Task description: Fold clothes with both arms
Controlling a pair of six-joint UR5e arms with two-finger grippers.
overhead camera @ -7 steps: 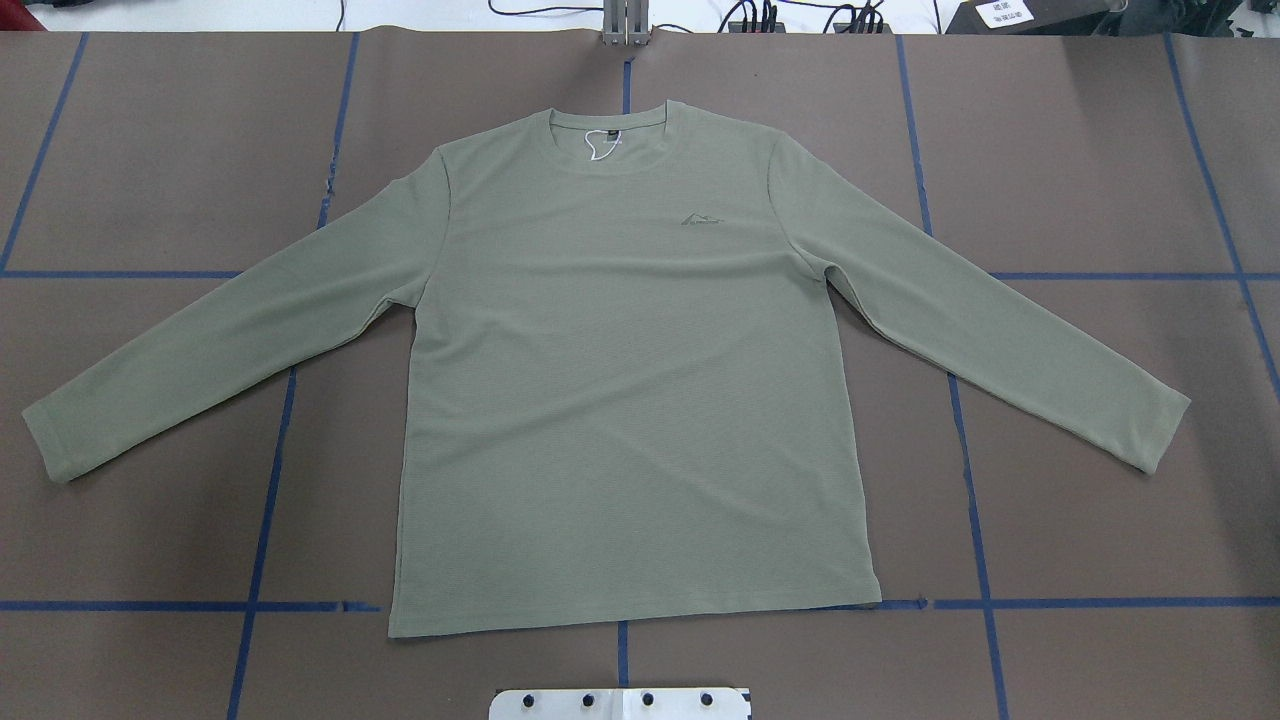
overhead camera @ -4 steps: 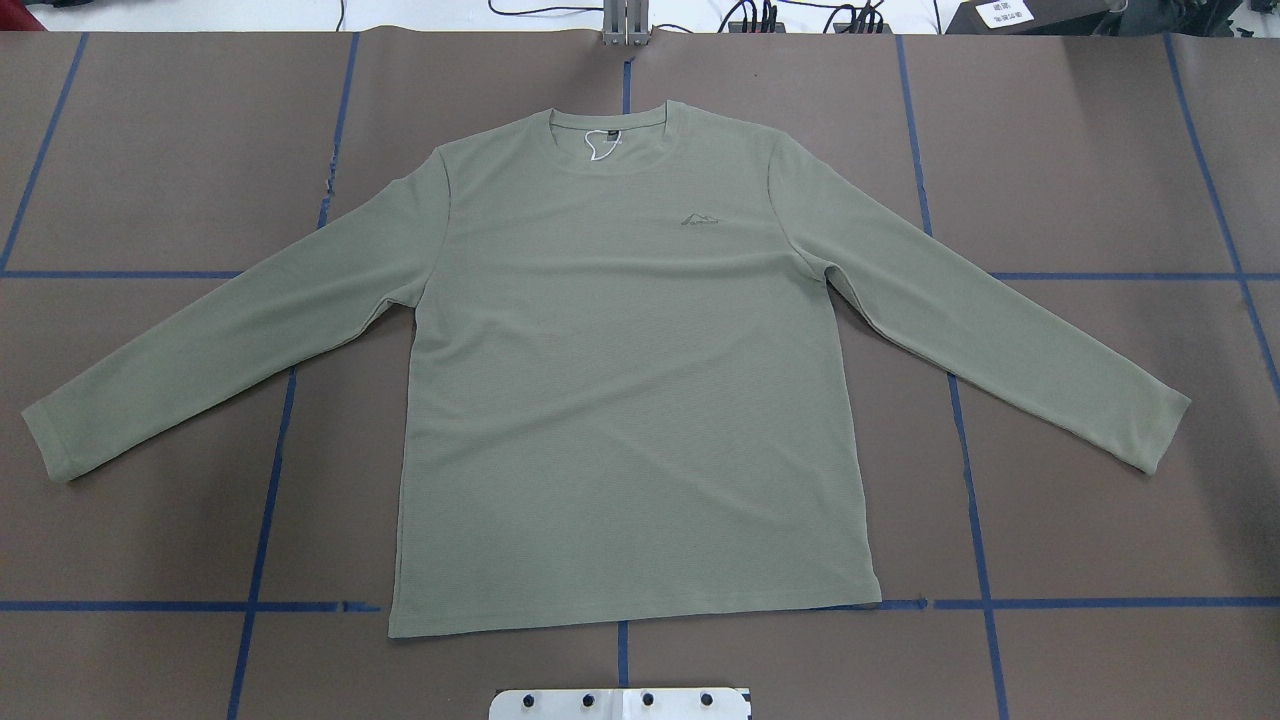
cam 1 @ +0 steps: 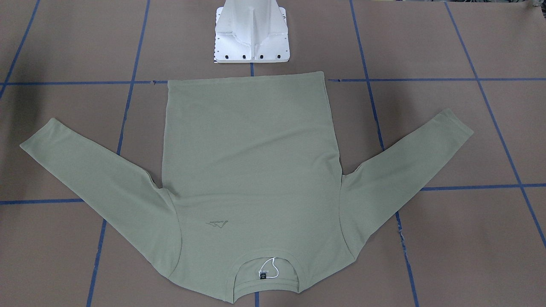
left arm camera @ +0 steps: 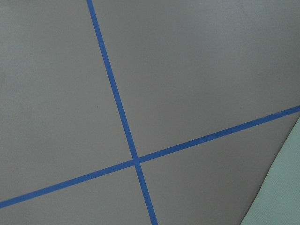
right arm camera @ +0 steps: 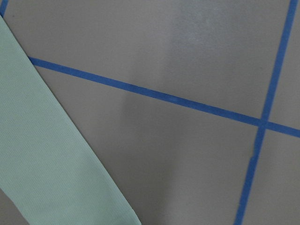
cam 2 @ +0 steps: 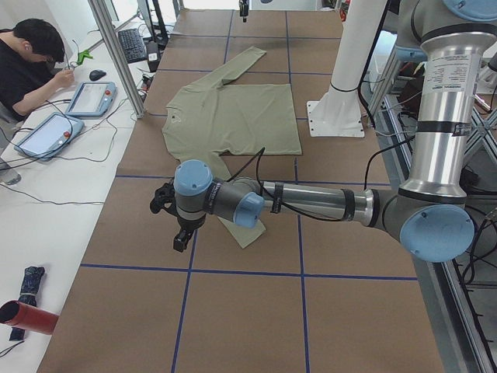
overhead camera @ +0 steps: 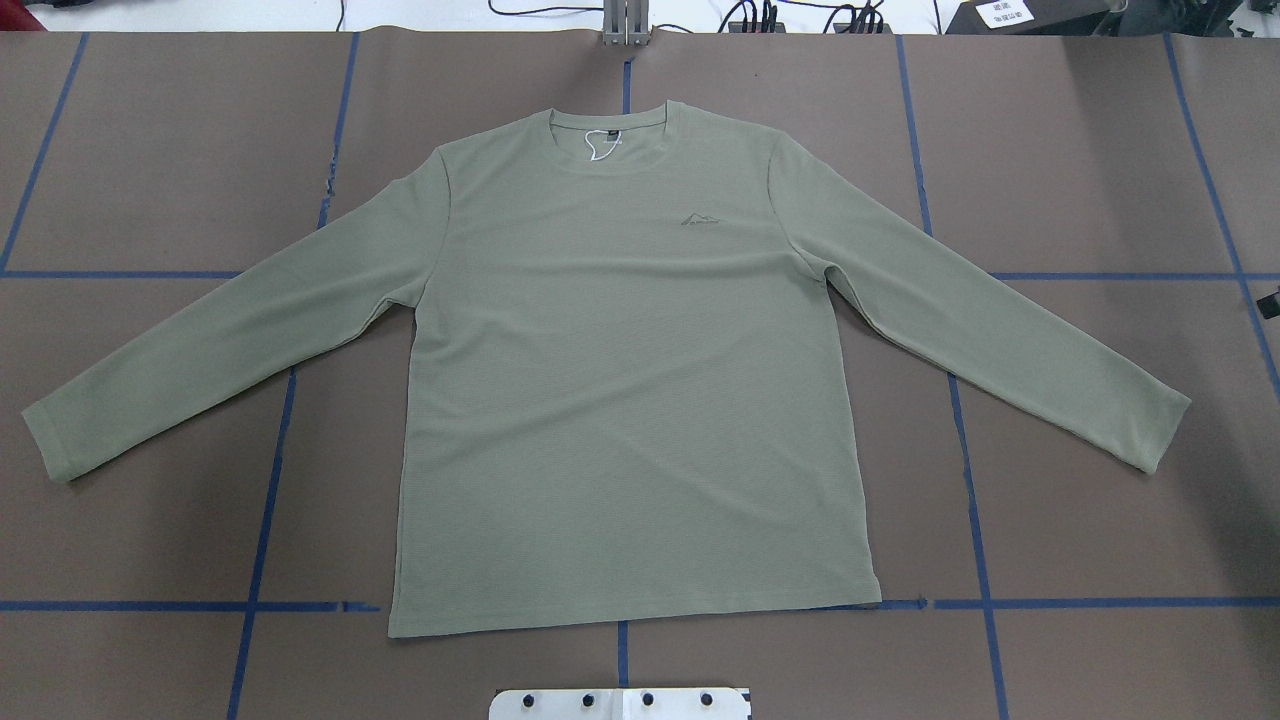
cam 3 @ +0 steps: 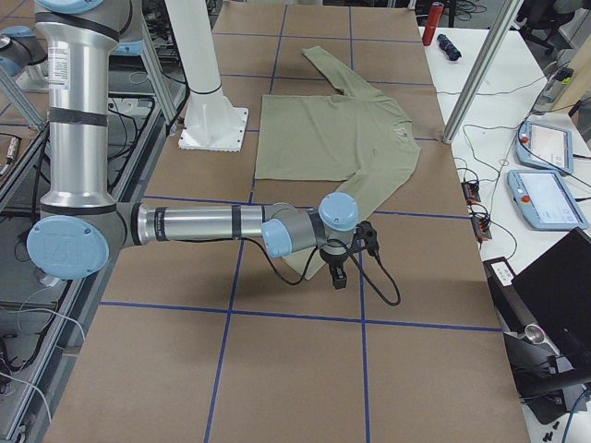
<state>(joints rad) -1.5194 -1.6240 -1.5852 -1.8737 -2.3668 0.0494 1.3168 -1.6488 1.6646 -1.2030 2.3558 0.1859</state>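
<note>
The sage-green long-sleeved shirt (overhead camera: 620, 400) lies flat and face up on the brown table, collar away from the robot, both sleeves spread out and down (cam 1: 251, 162). My left gripper (cam 2: 179, 242) hovers just past the near sleeve's cuff in the exterior left view. I cannot tell whether it is open or shut. My right gripper (cam 3: 339, 280) hangs just beyond the other cuff, and its state also cannot be told. Only a dark sliver of the right gripper (overhead camera: 1271, 300) shows at the overhead view's right edge. Each wrist view catches a sleeve edge (left arm camera: 281, 197) (right arm camera: 42, 154).
The white pedestal (cam 1: 251, 34) stands just behind the shirt's hem. Blue tape lines (overhead camera: 262, 500) grid the table. A person (cam 2: 31, 62) sits at a side desk with tablets, behind an aluminium post (cam 2: 116, 54). A red cylinder (cam 2: 27, 317) lies off the table.
A dark sliver of the right arm's end has come in at the right edge of the overhead view. The shirt has not moved.
</note>
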